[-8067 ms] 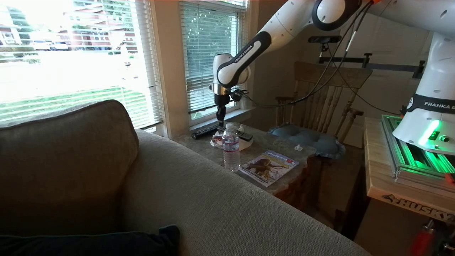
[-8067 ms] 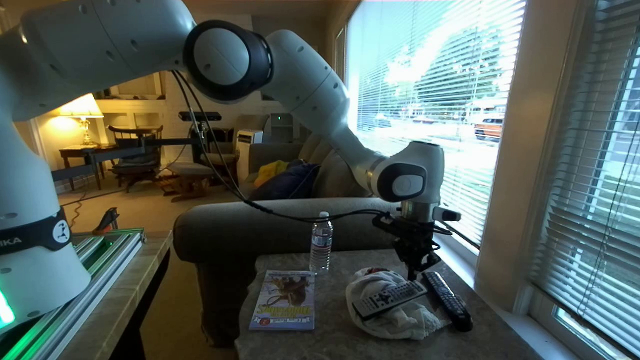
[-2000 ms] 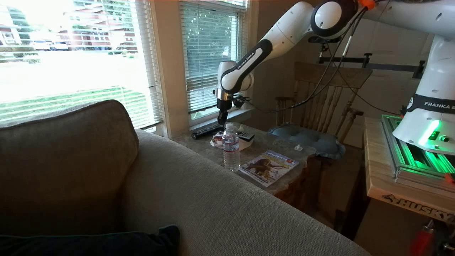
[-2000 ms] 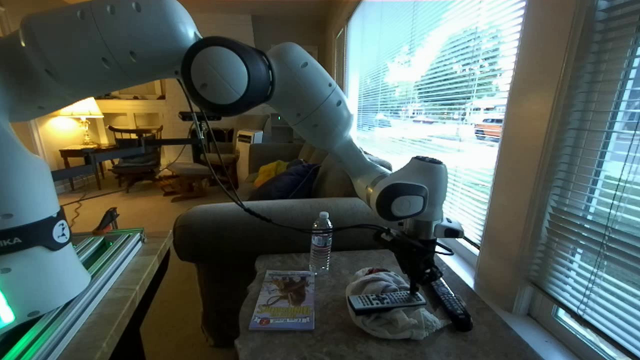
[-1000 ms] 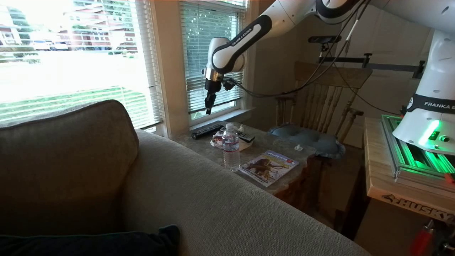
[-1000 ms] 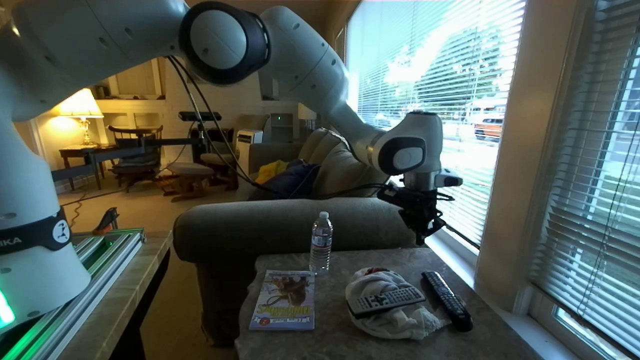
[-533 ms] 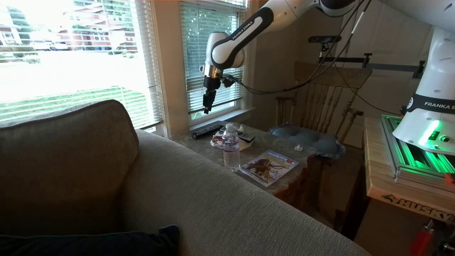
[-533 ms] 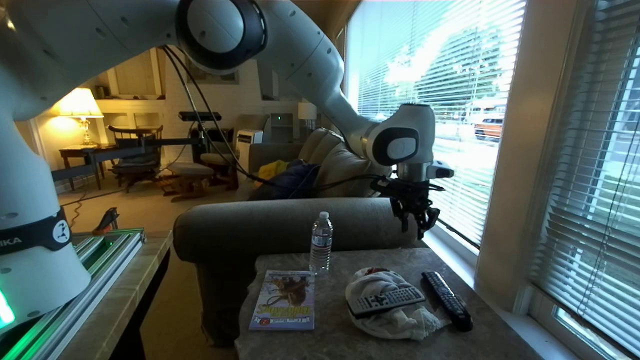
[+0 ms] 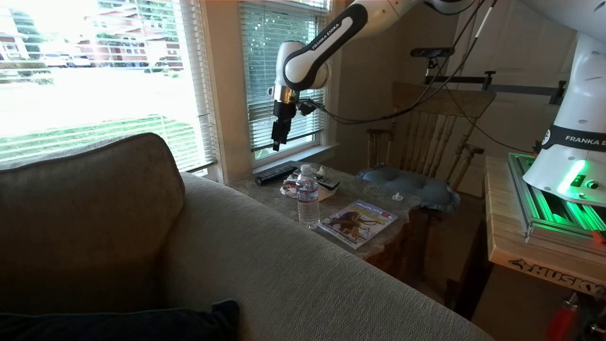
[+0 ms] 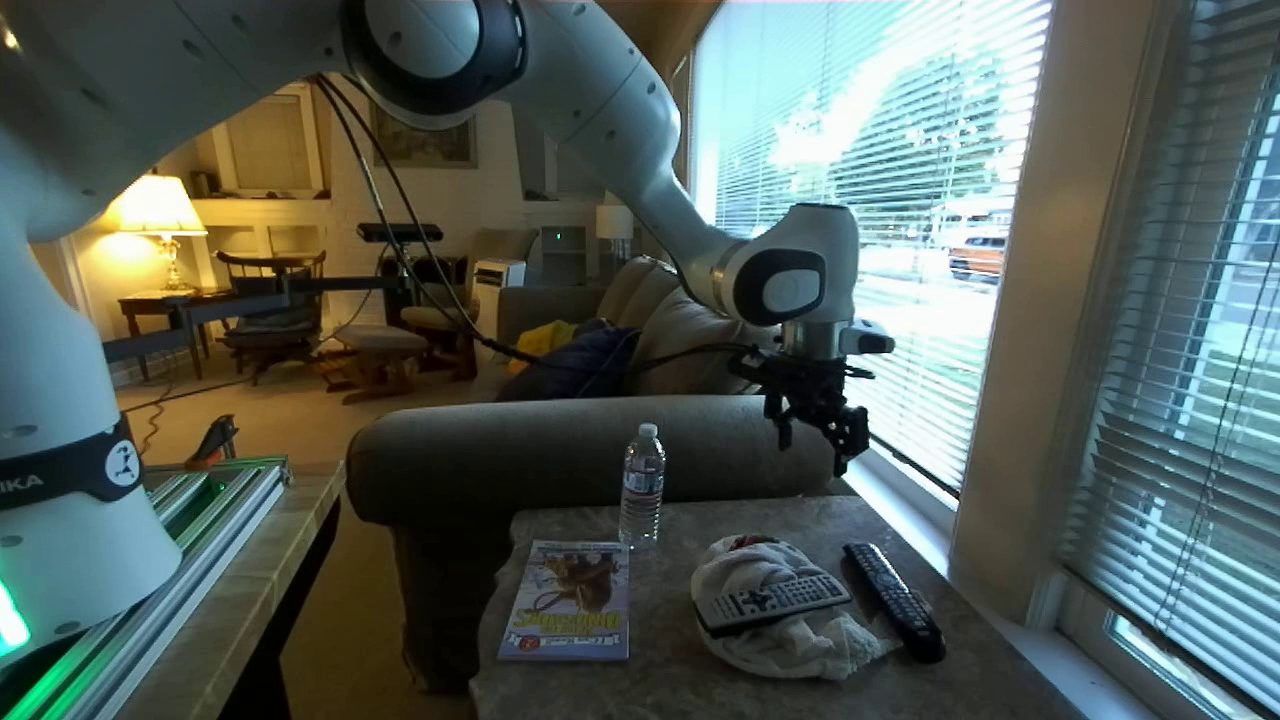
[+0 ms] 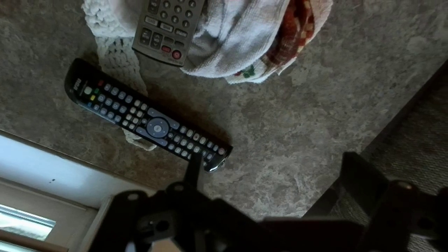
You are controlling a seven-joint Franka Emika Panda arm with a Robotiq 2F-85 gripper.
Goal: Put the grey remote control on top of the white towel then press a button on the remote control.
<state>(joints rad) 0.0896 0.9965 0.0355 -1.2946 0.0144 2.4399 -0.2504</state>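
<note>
Our gripper (image 11: pixel 273 156) hangs spread and empty, presumably because our grey remote (image 10: pixel 773 602) already rests on the towel (image 10: pixel 800 646).

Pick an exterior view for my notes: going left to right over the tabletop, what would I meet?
In an exterior view, left to right: booklet with a picture cover → water bottle → white towel with the grey remote control lying on it → black remote.
</note>
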